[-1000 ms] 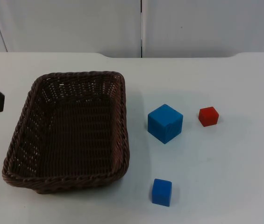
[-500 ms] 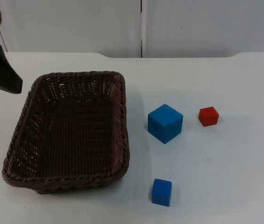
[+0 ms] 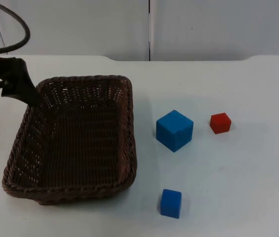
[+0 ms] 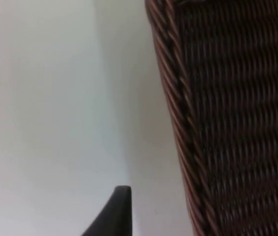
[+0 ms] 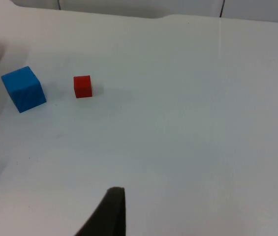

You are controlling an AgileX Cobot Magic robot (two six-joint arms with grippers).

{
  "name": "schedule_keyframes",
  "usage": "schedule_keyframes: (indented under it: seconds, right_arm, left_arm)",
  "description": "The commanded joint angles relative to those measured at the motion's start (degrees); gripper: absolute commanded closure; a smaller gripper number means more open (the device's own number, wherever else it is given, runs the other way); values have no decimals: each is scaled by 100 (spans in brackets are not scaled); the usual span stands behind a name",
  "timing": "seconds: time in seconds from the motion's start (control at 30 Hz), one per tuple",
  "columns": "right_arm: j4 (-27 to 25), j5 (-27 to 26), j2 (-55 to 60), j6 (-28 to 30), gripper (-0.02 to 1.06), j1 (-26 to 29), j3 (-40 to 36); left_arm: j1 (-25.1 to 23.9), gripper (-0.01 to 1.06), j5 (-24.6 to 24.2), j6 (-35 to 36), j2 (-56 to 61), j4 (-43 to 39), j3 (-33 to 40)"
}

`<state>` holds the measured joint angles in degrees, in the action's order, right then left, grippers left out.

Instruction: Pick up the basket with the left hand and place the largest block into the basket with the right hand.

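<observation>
Nothing of the task is finished yet, judging by how things lie: the brown wicker basket (image 3: 72, 140) sits flat on the table (image 3: 238, 187) toward its left edge, and the large blue block (image 3: 174, 130), the biggest of the three, rests on the table just to the right of the basket, apart from its rim. The left gripper (image 3: 20, 81) is at the basket's far left corner, close against the woven rim, and whether its jaws are released or clenched cannot be told, since one black fingertip (image 4: 113, 216) stands beside the basket wall (image 4: 227, 123) and the other is out of sight. Lifting the basket and loading the block both remain. The right arm waits; its wrist view looks across the table at the large blue block (image 5: 23, 89), the small red block (image 3: 220, 123) and the small blue block (image 3: 171, 203), which is cut off at that picture's edge.
</observation>
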<state>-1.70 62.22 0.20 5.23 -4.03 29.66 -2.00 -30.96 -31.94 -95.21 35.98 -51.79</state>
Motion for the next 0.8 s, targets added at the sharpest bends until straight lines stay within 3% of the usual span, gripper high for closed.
schedule_keyframes:
  seconds: [0.0, 0.77]
  right_arm:
    - [31, -43, -20, 33, -1, 32, -12]
    - [31, -43, -20, 33, -1, 32, -12]
  left_arm:
    - [36, 0, -21, 30, -151, 86, -123]
    - [36, 0, -1, -35, -2180, 135, -857]
